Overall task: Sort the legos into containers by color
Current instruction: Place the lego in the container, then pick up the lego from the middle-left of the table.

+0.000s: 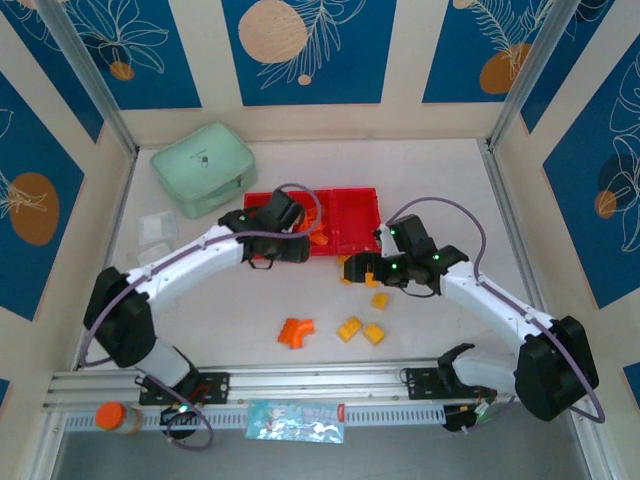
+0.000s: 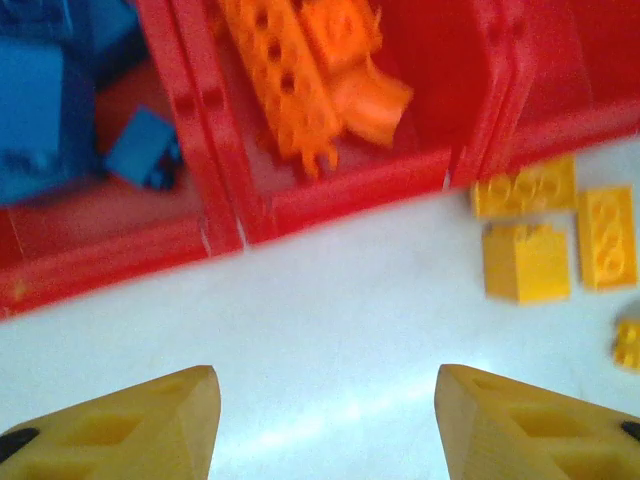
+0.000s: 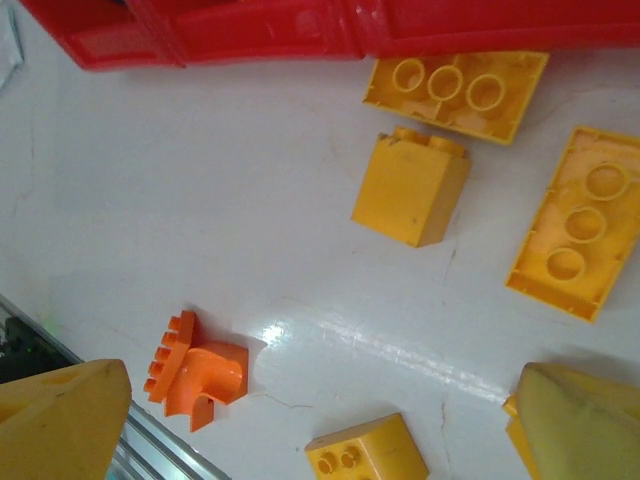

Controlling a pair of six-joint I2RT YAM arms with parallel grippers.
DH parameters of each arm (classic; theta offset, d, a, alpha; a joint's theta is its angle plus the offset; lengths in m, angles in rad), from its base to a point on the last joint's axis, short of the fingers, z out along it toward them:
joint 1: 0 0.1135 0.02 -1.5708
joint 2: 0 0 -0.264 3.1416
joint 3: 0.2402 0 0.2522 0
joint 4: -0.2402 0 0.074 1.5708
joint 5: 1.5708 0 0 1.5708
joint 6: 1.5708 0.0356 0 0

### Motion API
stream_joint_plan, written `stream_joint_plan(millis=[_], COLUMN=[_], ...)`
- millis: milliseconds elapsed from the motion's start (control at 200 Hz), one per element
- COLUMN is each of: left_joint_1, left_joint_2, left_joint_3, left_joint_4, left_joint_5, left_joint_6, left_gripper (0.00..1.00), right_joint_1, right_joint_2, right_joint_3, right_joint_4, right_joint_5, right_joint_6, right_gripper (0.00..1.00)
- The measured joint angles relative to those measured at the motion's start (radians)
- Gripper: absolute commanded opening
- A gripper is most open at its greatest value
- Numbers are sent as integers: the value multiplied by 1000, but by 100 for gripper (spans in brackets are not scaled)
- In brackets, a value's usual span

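Hovering, the left gripper (image 2: 325, 378) and right gripper (image 3: 320, 380) both gape empty. The crowded yellow blocks (image 3: 410, 187) could get nudged or double-pinched

- Bright, even light from above; in the overhead view the red tray (image 1: 355, 220) is sharp, with soft shadows on the table (image 1: 300, 290) below it.
- Left wrist view is blurred: the tray's walls and the orange pieces (image 2: 300, 80) inside smear.
- Right wrist view is crisp; a white glare patch sits on the table below the tray.
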Motion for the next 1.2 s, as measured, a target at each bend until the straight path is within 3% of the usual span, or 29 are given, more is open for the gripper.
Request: stream_joint_plan(millis=[475, 860, 1020, 1200], left_joint_1=[-78, -116, -132, -151], left_joint_2=[-224, -179, -138, -121], left_joint_3=[-363, -430, -439, -451], left_joint_4=[71, 182, 209, 208], left_joint_5=[98, 214, 240, 238], left_joint_6=[-16, -21, -33, -57], left_gripper=[74, 76, 68, 66], right_joint_1=[194, 214, 214, 214], right_joint_2=[60, 78, 77, 70], right_joint_3=[-40, -46, -46, -46], right_joint_4=[64, 90, 89, 90], right_joint_5=[48, 82, 90, 96], right_joint_6=[35, 66, 69, 72], right_gripper=[99, 99, 99, 99])
